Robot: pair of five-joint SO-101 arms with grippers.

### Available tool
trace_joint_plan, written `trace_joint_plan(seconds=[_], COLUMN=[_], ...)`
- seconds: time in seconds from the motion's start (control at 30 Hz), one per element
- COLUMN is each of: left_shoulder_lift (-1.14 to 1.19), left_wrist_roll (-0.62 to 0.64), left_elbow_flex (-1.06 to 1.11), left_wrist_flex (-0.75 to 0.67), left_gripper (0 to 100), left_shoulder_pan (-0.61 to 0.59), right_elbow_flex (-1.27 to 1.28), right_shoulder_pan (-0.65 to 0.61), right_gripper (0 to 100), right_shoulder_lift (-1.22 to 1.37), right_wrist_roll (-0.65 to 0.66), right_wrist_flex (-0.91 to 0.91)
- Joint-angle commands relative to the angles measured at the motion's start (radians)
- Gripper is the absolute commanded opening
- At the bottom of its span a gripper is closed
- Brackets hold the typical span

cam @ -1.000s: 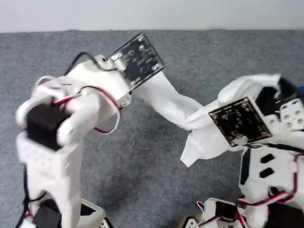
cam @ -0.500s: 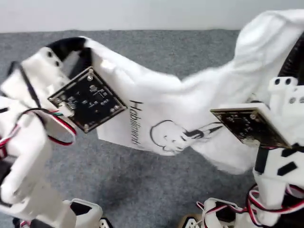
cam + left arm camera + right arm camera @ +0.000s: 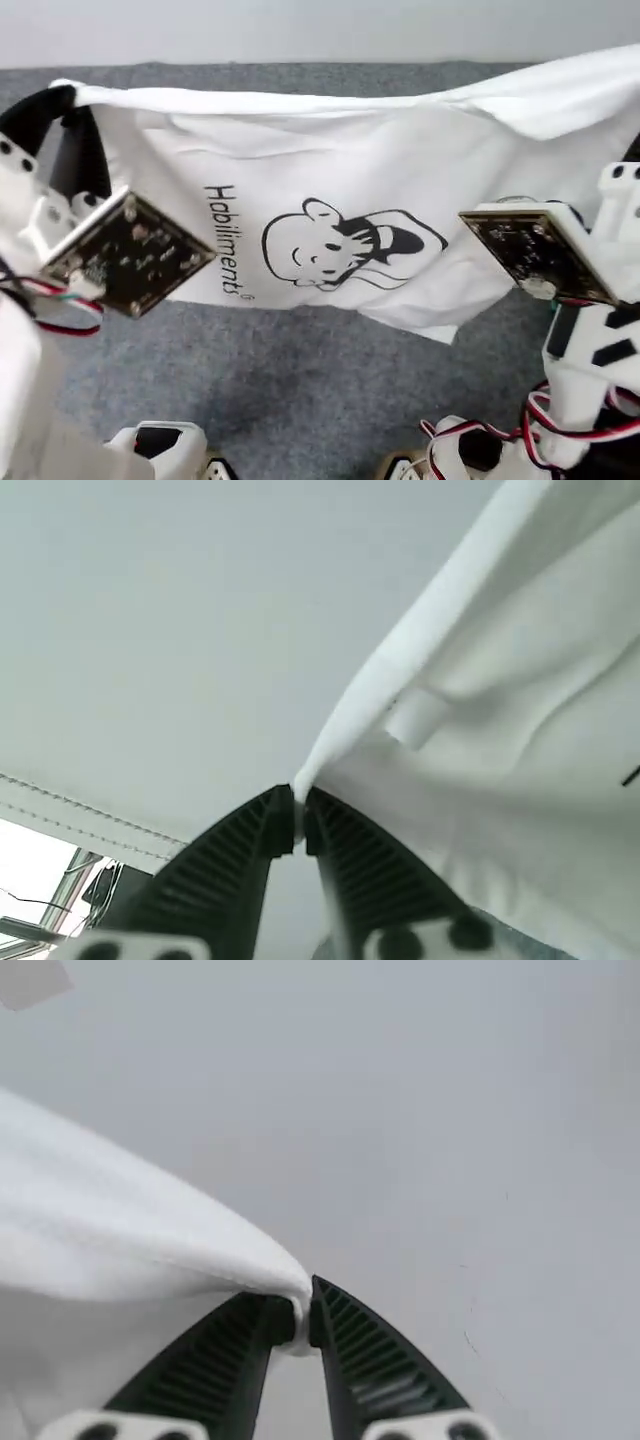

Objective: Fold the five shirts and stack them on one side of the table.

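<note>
While 2 grippers (image 3: 298, 815) (image 3: 302, 1322) pinch it, shirt (image 3: 330, 165) hangs spread

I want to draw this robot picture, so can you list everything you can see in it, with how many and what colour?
shirt: one, white with a black cartoon print, held up and spread wide above the table
table: one, grey fuzzy top, under the shirt
wall: one, white, behind the table's far edge
circuit boards: two, black squares, one on each wrist in front of the shirt, the second at
arms: two, white with red and black wires, one at each end of the shirt
left end effector: one, black, shut on the shirt's edge
right end effector: one, black, shut on a fold of the shirt
</note>
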Motion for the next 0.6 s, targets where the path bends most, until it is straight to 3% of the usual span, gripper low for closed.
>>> trace_joint_plan(seconds=[0.0, 0.33, 0.57], left_shoulder_lift=[-0.044, -0.33, -0.5], left_wrist_roll=[-0.008, -0.086, -0.087], left_elbow_flex=[0.036, 0.308, 0.38], left_wrist_flex=[0.021, 0.021, 0.021], left_gripper=[1, 1, 1], left_shoulder_pan=[-0.009, -0.006, -0.012], right_elbow_flex=[-0.04, -0.037, -0.037], right_shoulder_pan=[0.021, 0.022, 0.022], right_gripper=[0.9, 0.9, 0.9], right_shoulder_lift=[-0.024, -0.156, -0.269], right_wrist_roll=[0.009, 0.012, 0.058], right_wrist_flex=[-0.013, -0.005, 0.101])
